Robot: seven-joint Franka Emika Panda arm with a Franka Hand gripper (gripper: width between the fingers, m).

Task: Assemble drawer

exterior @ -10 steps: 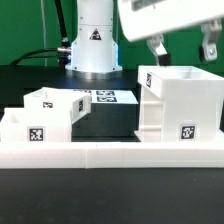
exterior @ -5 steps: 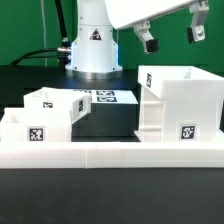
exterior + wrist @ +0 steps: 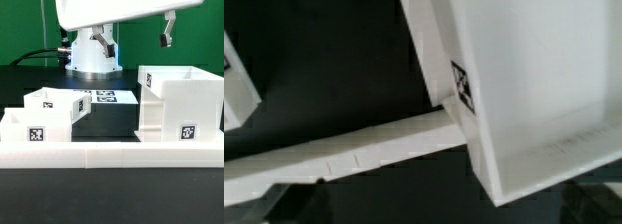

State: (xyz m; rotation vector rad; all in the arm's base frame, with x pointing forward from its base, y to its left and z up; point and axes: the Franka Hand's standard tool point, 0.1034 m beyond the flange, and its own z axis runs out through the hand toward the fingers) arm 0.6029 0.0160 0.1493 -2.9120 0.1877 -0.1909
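Note:
The white cube-like drawer housing point(image 3: 180, 100) stands at the exterior view's right, with tags on its faces. Two small open-topped trays point(image 3: 55, 103) point(image 3: 25, 125) sit at the exterior view's left, each tagged. My gripper point(image 3: 136, 35) hangs high above the table, up and to the exterior view's left of the housing, open and empty. Both dark fingers show clearly. In the wrist view the housing point(image 3: 526, 80) fills one side with a tag on its edge. The gripper point(image 3: 429, 205) holds nothing there.
A long low white L-shaped wall point(image 3: 110, 155) runs along the front and also shows in the wrist view point(image 3: 349, 155). The marker board point(image 3: 105, 97) lies behind the trays. The robot base point(image 3: 90, 58) stands at the back.
My gripper has moved level toward the exterior view's left, away from above the housing. The drawer parts have not moved.

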